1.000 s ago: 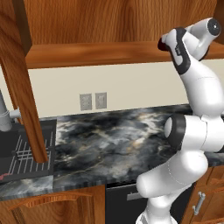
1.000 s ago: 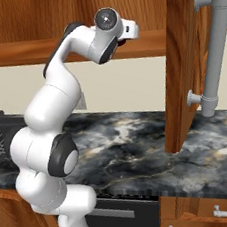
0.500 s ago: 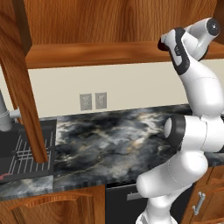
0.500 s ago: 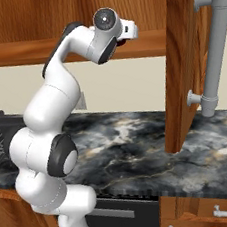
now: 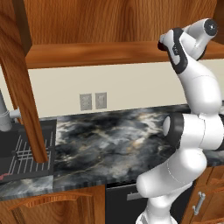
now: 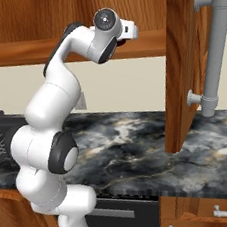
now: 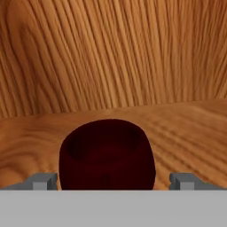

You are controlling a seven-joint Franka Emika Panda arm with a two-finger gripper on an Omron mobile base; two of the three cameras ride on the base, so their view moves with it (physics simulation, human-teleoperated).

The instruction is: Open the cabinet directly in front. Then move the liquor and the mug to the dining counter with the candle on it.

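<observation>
The cabinet stands open: its left door and its right door with the grey bar handle both swing out over the counter. My arm reaches up to the cabinet's shelf. In the hand view the dark red mug sits upright on the wooden shelf, close in front of me. My gripper is open, one fingertip on each side of the mug and apart from it. The liquor, the dining counter and the candle are out of view.
Below the cabinet runs a black-and-grey marbled counter with a sink and wire rack at its left. Two wall outlets sit on the cream backsplash. Low wooden cabinets and a dark appliance front lie under the counter.
</observation>
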